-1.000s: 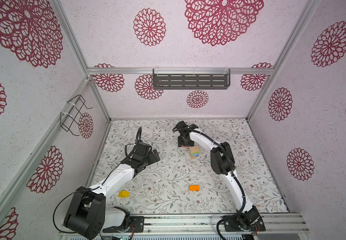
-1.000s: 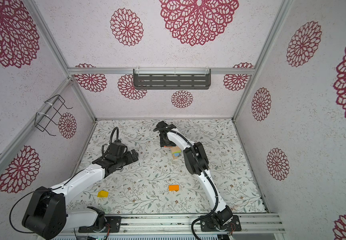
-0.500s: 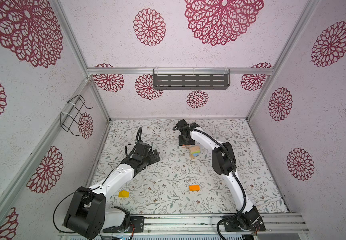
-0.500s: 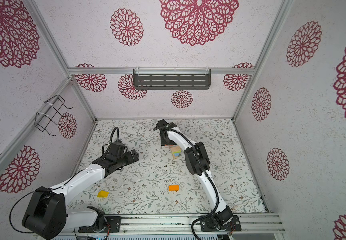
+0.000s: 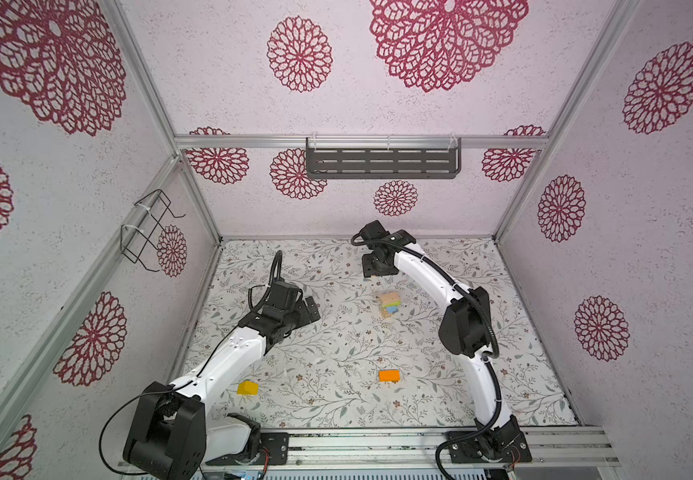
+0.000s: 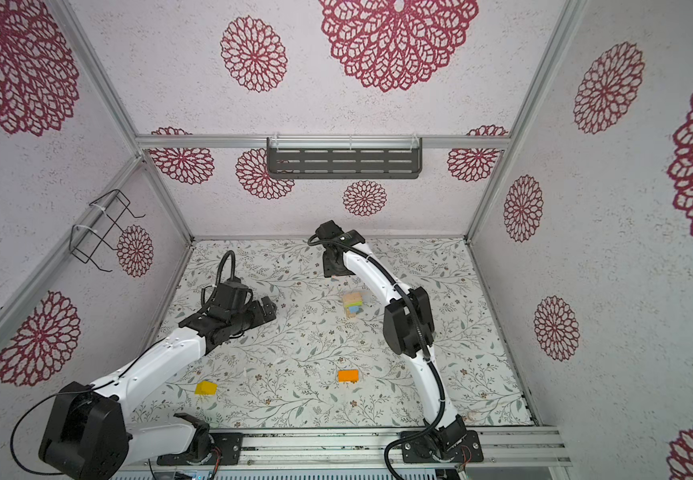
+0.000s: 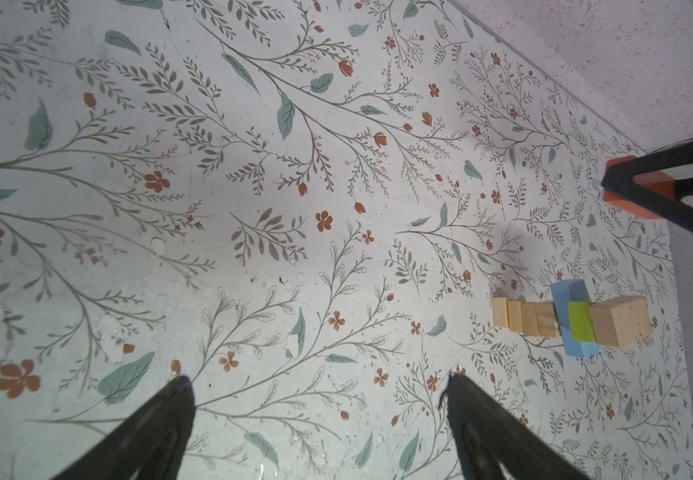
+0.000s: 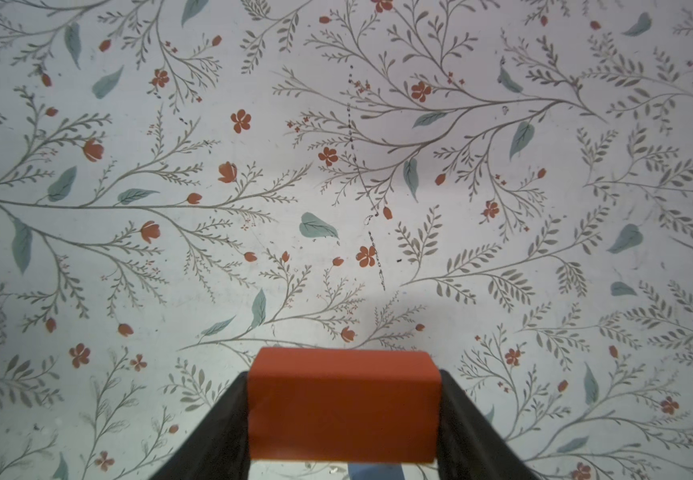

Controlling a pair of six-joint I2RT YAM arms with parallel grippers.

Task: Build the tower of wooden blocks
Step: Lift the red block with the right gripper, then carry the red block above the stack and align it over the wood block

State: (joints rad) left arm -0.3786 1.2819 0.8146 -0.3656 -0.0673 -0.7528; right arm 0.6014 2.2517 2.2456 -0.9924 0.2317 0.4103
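**Red-orange block in my right grip, tower standing apart**

My right gripper (image 8: 342,374) is clamped on a red-orange block (image 8: 342,405), with one finger against each end. The block fills the gap between them. A blue scrap peeks out beneath it at the frame edge, and I cannot tell what that is.

In both top views this hand sits toward the back of the floral table (image 5: 336,365), and my own wrist hides nearly all of the block. The wood block tower (image 5: 389,303) stands nearer the middle, apart from the held block. From above I see only its plain top and slivers of blue and green.

The left wrist view shows the tower's plain pieces, a blue one, a green one and a plain cube, with no lettering I can read.

My left gripper (image 7: 319,378) hangs spread wide and empty, its finger bases cut off by the frame.

An orange block (image 5: 389,375) and a yellow block (image 5: 247,388) lie loose near the front, well apart.
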